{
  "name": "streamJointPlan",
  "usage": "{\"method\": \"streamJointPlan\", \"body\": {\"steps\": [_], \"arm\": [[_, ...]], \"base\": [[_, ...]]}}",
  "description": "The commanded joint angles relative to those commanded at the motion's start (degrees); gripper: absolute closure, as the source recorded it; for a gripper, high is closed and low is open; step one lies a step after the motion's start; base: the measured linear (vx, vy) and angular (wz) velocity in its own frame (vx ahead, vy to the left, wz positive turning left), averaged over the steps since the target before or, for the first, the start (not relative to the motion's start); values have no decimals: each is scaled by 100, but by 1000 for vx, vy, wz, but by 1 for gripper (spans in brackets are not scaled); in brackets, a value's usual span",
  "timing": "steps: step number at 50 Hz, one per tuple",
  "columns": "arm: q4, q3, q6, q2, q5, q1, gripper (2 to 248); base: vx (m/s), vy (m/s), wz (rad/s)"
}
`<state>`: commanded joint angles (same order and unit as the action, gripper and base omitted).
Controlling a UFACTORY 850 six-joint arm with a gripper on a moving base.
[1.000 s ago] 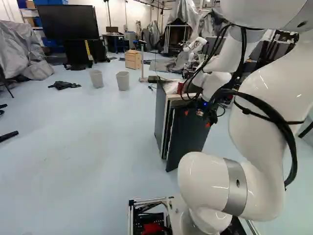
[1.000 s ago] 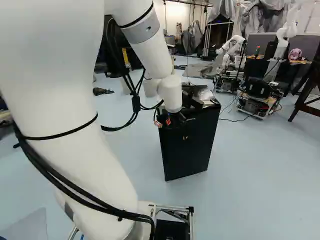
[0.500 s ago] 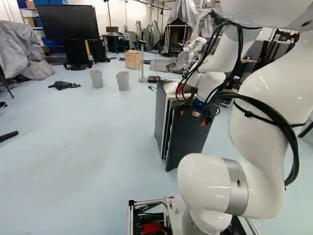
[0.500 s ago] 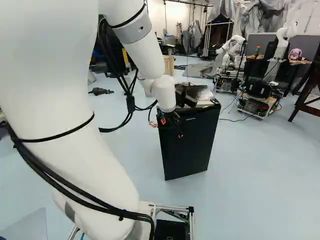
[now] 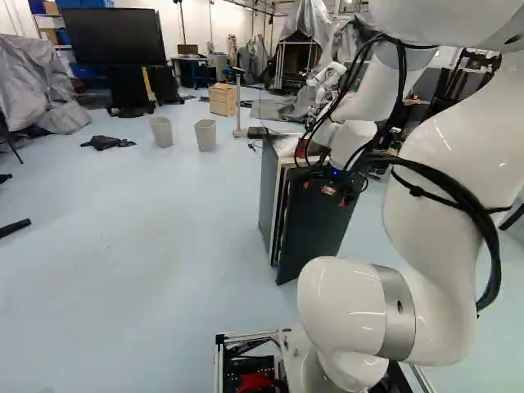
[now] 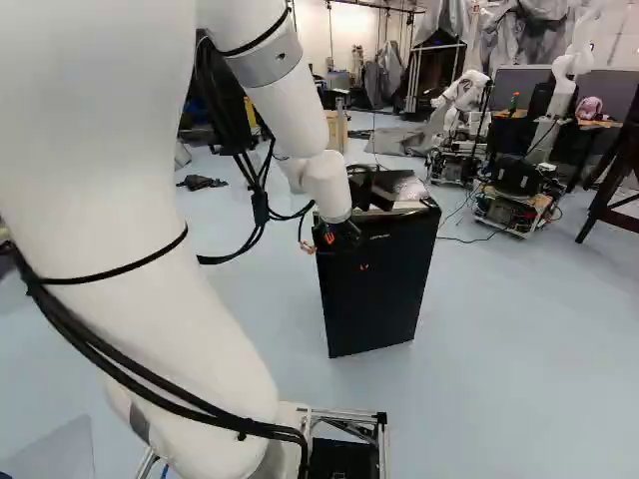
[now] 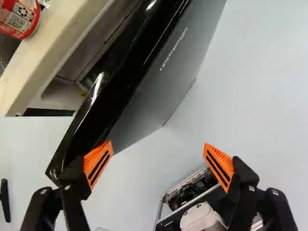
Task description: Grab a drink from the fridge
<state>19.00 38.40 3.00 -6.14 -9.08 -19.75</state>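
Note:
The gripper (image 6: pixel 346 252) is at the upper part of the dark fridge door (image 6: pixel 374 299) in the right base view. In the wrist view the gripper (image 7: pixel 158 147) stands open, nothing between its orange pads. One finger overlaps the glossy black door edge (image 7: pixel 91 108); whether it touches cannot be told. The door (image 7: pixel 159 82) stands ajar, a gap separating it from the pale fridge top (image 7: pixel 57 43). A red can (image 7: pixel 19 18) rests on top. Little of the interior shows through the gap, and no drink inside can be made out.
Part of the moving base (image 7: pixel 192 192) shows beyond the fingers. Two grey bins (image 5: pixel 205 135) and a wooden box (image 5: pixel 222 99) stand on the floor farther off. Another robot (image 6: pixel 464 100) is beyond the fridge, and a dark wooden stand (image 6: pixel 614 190) is at the right of the right base view.
The arm's wrist has shifted and turned at the fridge, keeping the gripper at about the same height by the door front in the right base view. Most of this came in the first half second. The base has stayed put.

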Motion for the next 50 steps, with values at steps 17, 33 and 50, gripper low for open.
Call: {"method": "streamJointPlan", "body": {"steps": [17, 33, 50], "arm": [[0, 120, 0, -366, 37, 0, 3], [0, 256, 0, -750, 42, -1, 3], [0, 308, 0, -895, 428, 7, 3]], "base": [[0, 0, 0], [0, 0, 0], [0, 0, 0]]}}
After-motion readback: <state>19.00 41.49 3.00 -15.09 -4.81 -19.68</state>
